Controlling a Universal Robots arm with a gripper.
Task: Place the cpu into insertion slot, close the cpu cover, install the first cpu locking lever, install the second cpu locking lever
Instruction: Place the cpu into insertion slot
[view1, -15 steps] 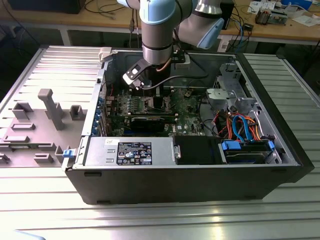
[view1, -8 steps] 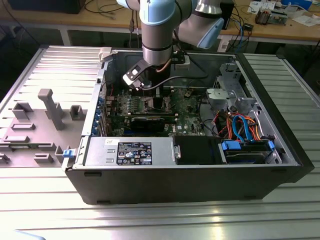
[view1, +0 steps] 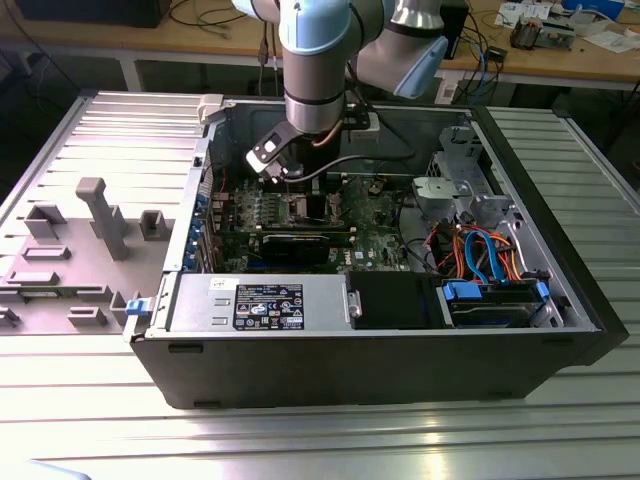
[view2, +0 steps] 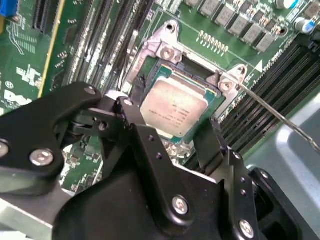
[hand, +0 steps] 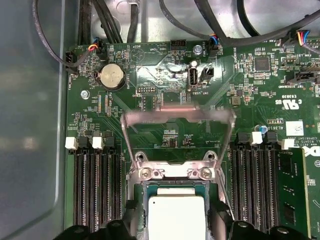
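Down inside the big black open computer case (view1: 370, 385), which sits on the ribbed grey metal tabletop (view1: 320, 445), the pale blue and silver robot arm (view1: 315, 60) reaches onto the green circuit board (hand: 260, 90). Its black claw (view2: 167, 125) is spread wide and holds nothing. The small flat square cpu (hand: 176, 217) with the silver-grey top lies flat in the square silver-rimmed insertion slot (hand: 172, 172), right between the two black fingers (view2: 132, 122). In the first wrist view a thin dark strip of room shows between each finger and the nearest edge of the cpu, so they do not touch it. On both outer sides the long narrow black memory slots (hand: 95, 185) run close by, so each finger stands in a small lane. The thin silver metal cpu cover (hand: 177, 114) with its square window is tipped up from the slot edge away from the claw, leaving the cpu's top bare. A thin silver wire lever (view2: 272, 112) slants out from one corner of the slot, over the memory slots
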